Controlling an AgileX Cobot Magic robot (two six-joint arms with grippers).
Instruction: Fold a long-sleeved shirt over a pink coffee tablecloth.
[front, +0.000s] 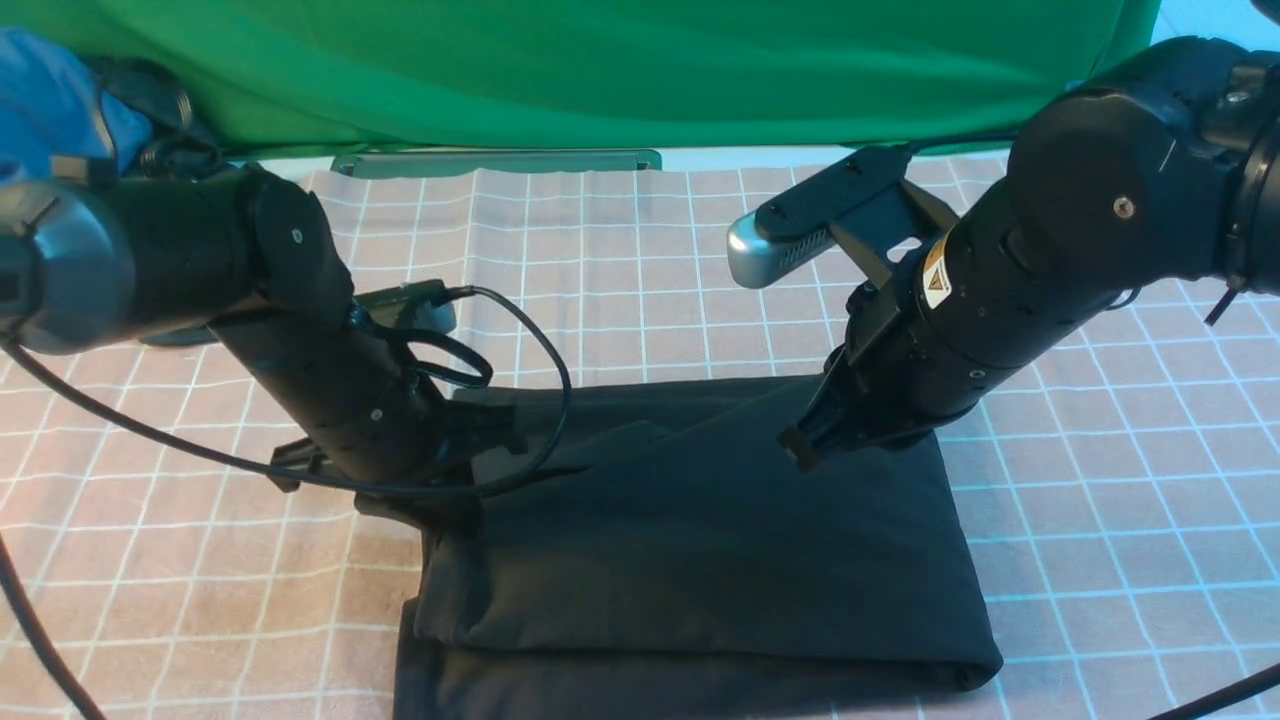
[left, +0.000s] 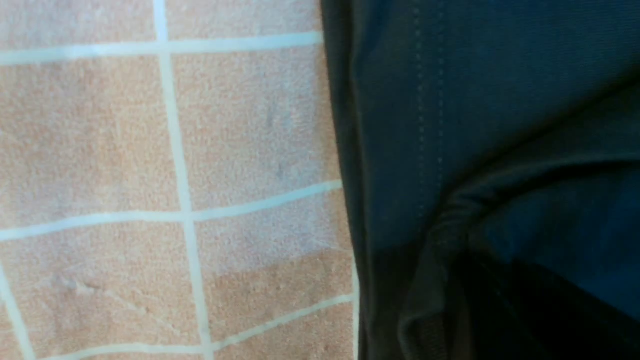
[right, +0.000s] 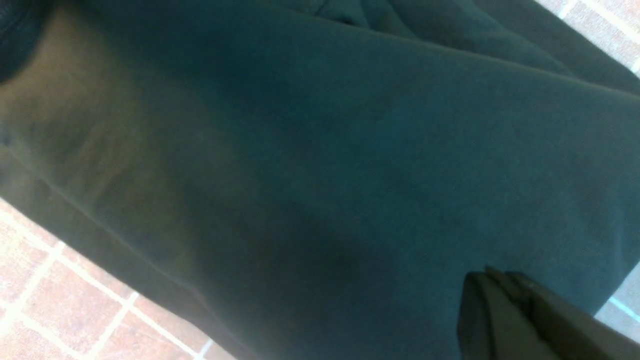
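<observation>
- Centre of the bench, toward its near edge: large black soft-knit long-sleeved shirt (front: 700, 560) lies folded into a thick, roughly rectangular bundle, several layers stacked, lower layer sticking out along the near side.
- Shirt rests on the wide dusty-pink tablecloth with thin white square grid (front: 1100, 520), which spreads well past the bundle on every side.
- Left wrist view: shirt edge (left: 475, 150) with a double row of stitching runs beside bare grid cloth (left: 150, 150); gathered fabric shows at one corner.
- Right wrist view: smooth dark fabric (right: 325, 175) fills most of the picture, tablecloth (right: 60, 300) at the corners.
- Right hand (front: 800, 447) sits at the far right part of the bundle, tip down, well above the top layer; in the wrist view its fingers (right: 505, 310) press together with nothing between them.
- Left hand (front: 455, 480) is low at the bundle's far left corner, fingers hidden behind arm and cable; nearly shut and closing, cannot tell whether it grips fabric.
- Plain green cloth (front: 600, 70) hangs behind the bench; a blue garment (front: 50, 95) shows far left.
</observation>
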